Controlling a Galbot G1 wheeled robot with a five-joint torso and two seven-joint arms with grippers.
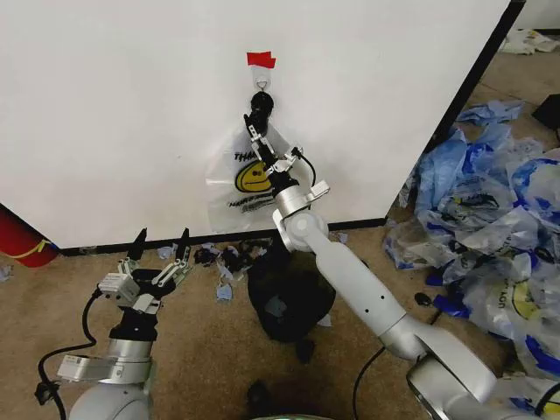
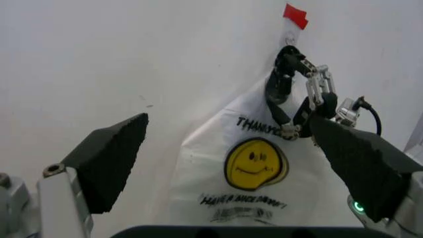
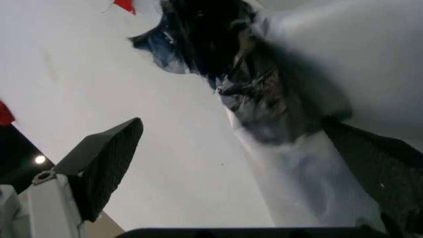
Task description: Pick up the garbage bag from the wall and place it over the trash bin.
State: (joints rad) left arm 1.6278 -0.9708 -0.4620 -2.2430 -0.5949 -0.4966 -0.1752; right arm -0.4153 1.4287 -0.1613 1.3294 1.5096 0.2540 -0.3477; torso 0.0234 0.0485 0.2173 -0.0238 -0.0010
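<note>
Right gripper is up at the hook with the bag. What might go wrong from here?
1. The garbage bag hangs by bunched handles from the hook; the right gripper, open beside them, may close on only part of the bundle or on the hook itself.
2. Pulling outward instead of lifting could tear the thin plastic or leave it snagged.
3. The trash bin stands right below the right arm, so a drop or a low swing could knock it.

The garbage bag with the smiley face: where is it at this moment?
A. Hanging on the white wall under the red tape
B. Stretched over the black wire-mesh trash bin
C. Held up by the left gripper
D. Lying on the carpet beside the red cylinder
A: the garbage bag hangs flat on the wall below the red tape, with the right gripper reaching up at its top, and the trash bin stands on the floor below.
</note>
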